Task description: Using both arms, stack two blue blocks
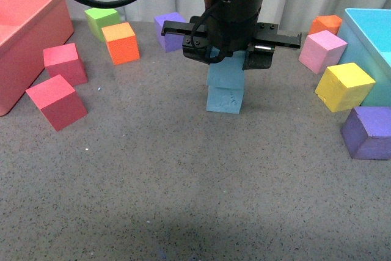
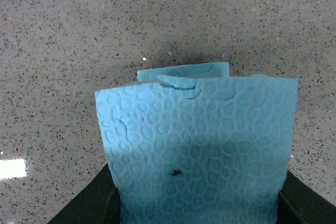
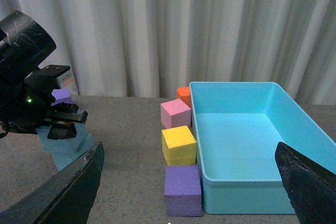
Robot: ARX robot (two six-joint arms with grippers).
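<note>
Black left arm (image 1: 235,4) stood near vertical over mid-table, wrist pointing down. Left pincer (image 1: 227,60) was clamped on the upper blue block (image 1: 225,77), jaws pressed to opposite faces. In the left wrist view that block (image 2: 199,150) filled the gap between the jaws.

Directly beneath the pincer, the lower blue block (image 1: 224,99) sat on the table (image 1: 183,200). The two blocks met with no visible gap. The upper one was turned slightly off square, so a strip of the lower block (image 2: 184,72) showed past its edge.

Right pincer (image 3: 189,153) hung well apart from the stack, fingers (image 3: 73,187) spread wide, holding nothing.

Behind the left pincer lay a purple cube (image 1: 171,30), near but not touching. Open table ran from the stack toward the camera, and sideways as far as the orange cube (image 1: 121,42) and pink cube (image 1: 322,51).
</note>
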